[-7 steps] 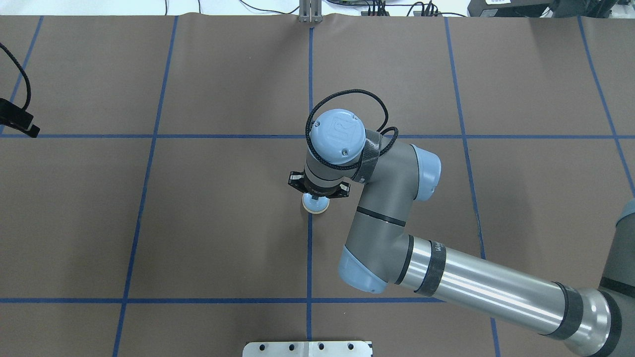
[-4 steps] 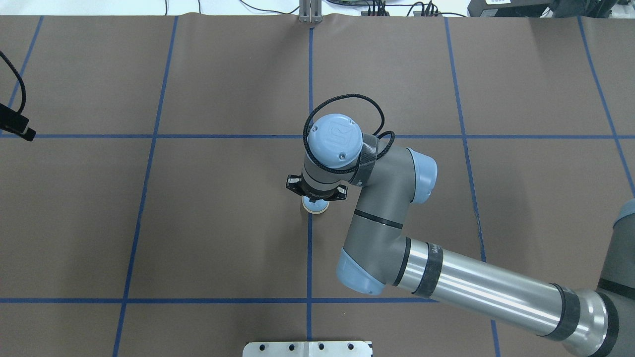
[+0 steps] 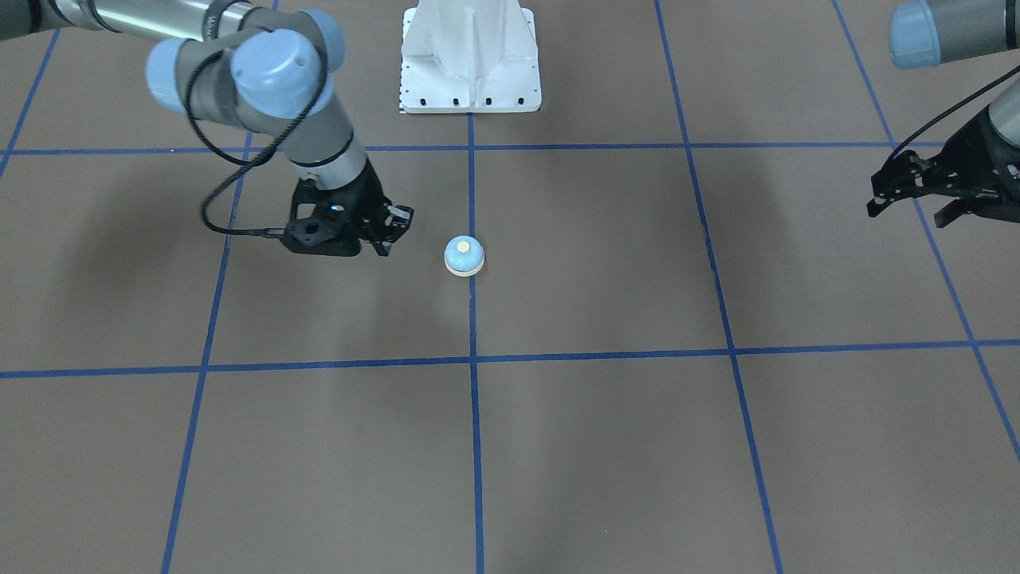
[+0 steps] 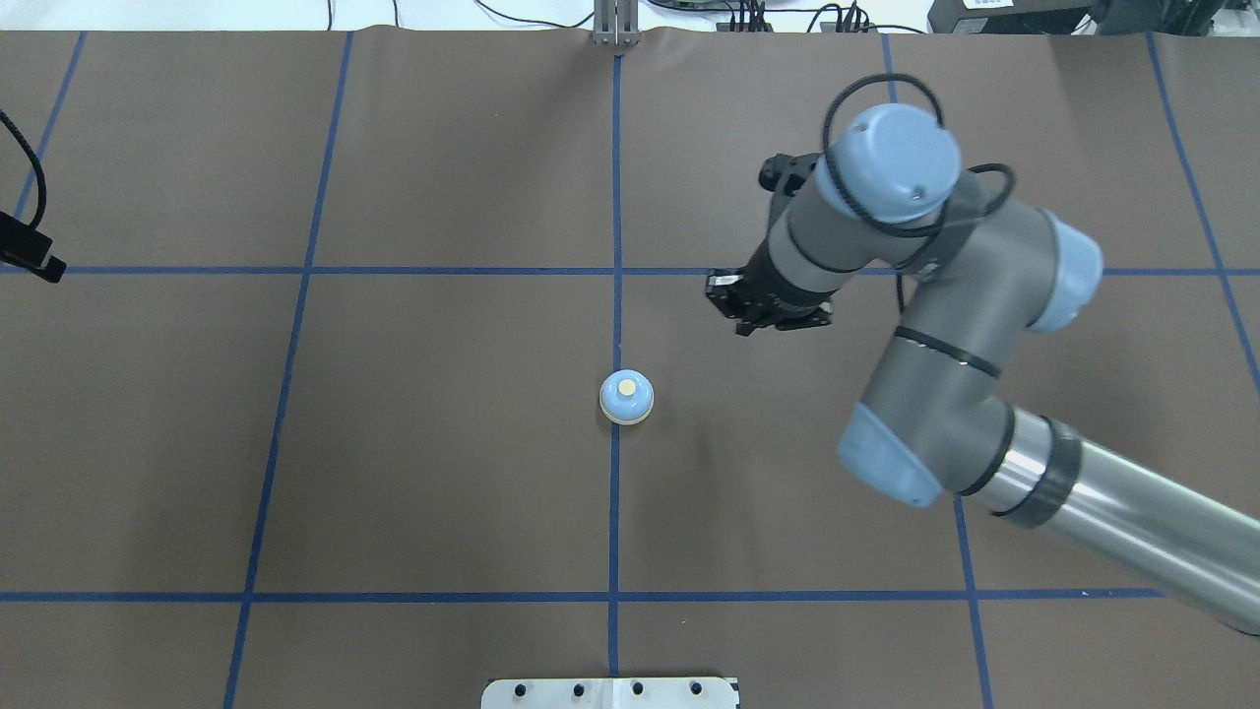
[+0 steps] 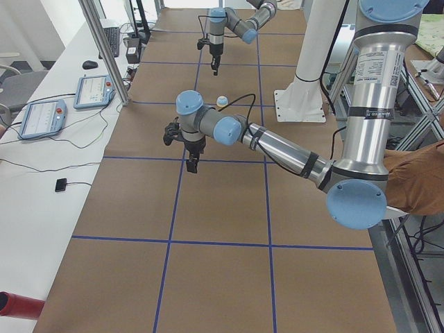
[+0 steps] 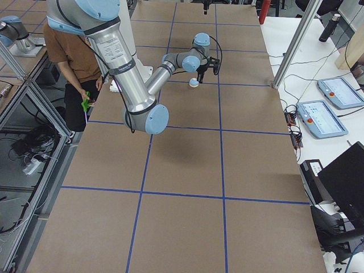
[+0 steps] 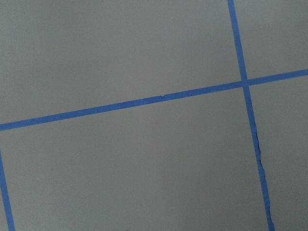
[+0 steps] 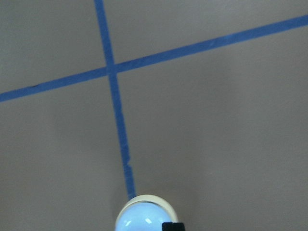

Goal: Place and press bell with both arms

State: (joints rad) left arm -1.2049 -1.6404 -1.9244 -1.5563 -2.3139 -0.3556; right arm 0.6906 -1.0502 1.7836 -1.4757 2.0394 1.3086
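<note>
The bell [image 4: 626,397] stands upright and free on the brown surface [image 4: 394,473], right on the central blue tape line [image 4: 615,512], cream button up, so placing and pressing look done and drawing the right arm away looks like the step in hand. To do it well, I judge the pressing tool had to arrive directly above the button and descend straight. A light, centred push mattered, since nothing steadies the bell and an off-centre touch could skid or tip it. The right tool [image 3: 390,231] hangs near the bell but clear of it, tilted and holding nothing. Its jaws are shut. The right arm [image 4: 945,295] is bent sharply at the wrist. The left tool [image 5: 192,165] points down, well apart from the bell, and its jaws are open.
</note>
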